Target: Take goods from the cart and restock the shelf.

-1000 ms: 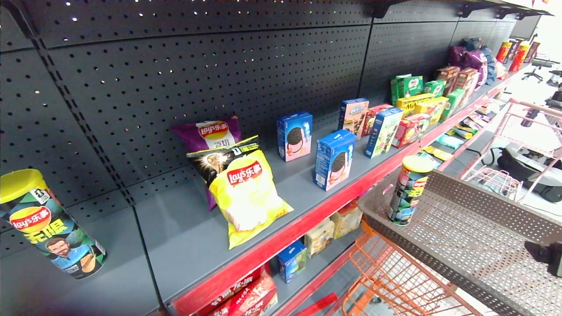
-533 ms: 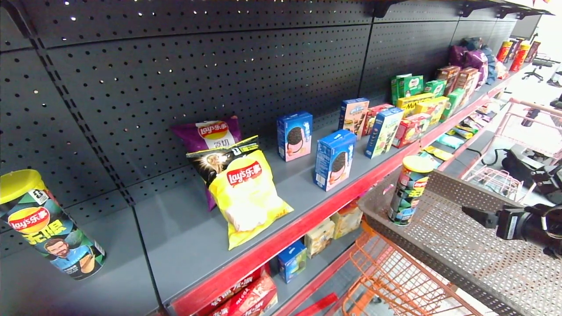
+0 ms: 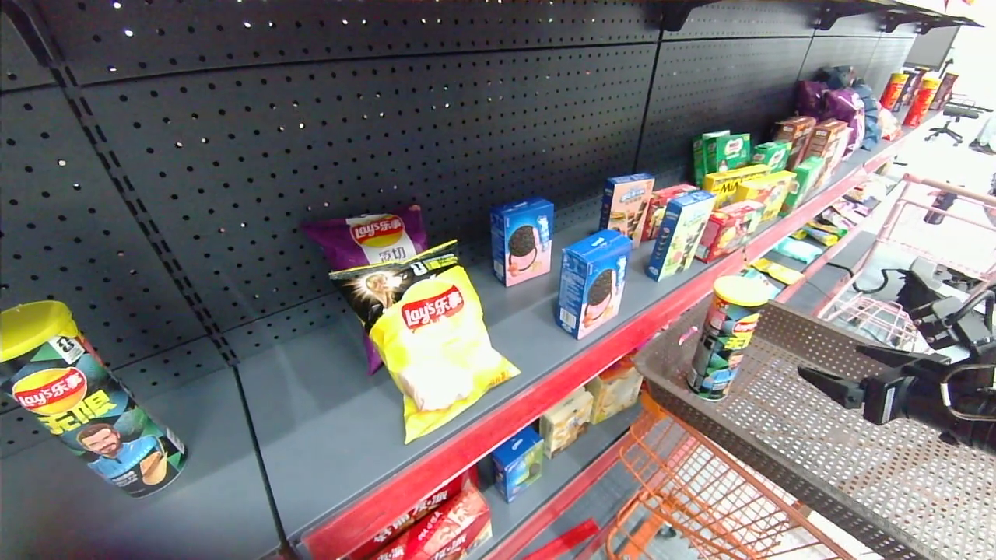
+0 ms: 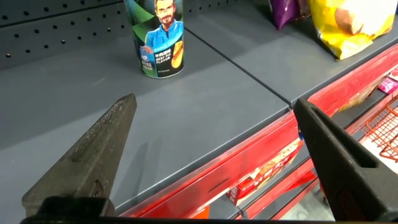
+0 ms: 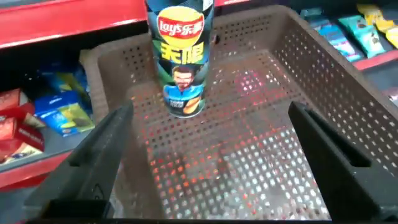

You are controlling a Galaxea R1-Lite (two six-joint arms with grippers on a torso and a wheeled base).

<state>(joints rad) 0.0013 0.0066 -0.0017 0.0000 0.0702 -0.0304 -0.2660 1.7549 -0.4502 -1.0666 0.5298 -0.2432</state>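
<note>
Can in the cart tray: light, stiff, slick

One tall can (image 5: 180,59) with a yellow lid stands upright in a corner of the cart's perforated tray (image 3: 778,435), on the side nearest the shelf (image 3: 327,420). The right gripper (image 3: 829,362) hovers over the tray well short of the can, jaws spread wide and pointed at it. The left gripper (image 4: 214,102) hangs over bare shelf, jaws also wide, with a second can (image 4: 155,37) standing upright beyond it.

The can looks like a thin cardboard tube, probably light and fairly stiff, though a hard squeeze could dent it. Its wrap is glossy and likely slippery, and a tall, narrow can will tip at a sideways nudge. The safest hold seems to be across the round body near mid-height, with the pads on opposite sides and below the lid, which may pop off if pinched. The tray walls close by leave little room on that side, so an approach from the open side, level with the body, looks best. Closing gently should hold it without crushing.
</note>
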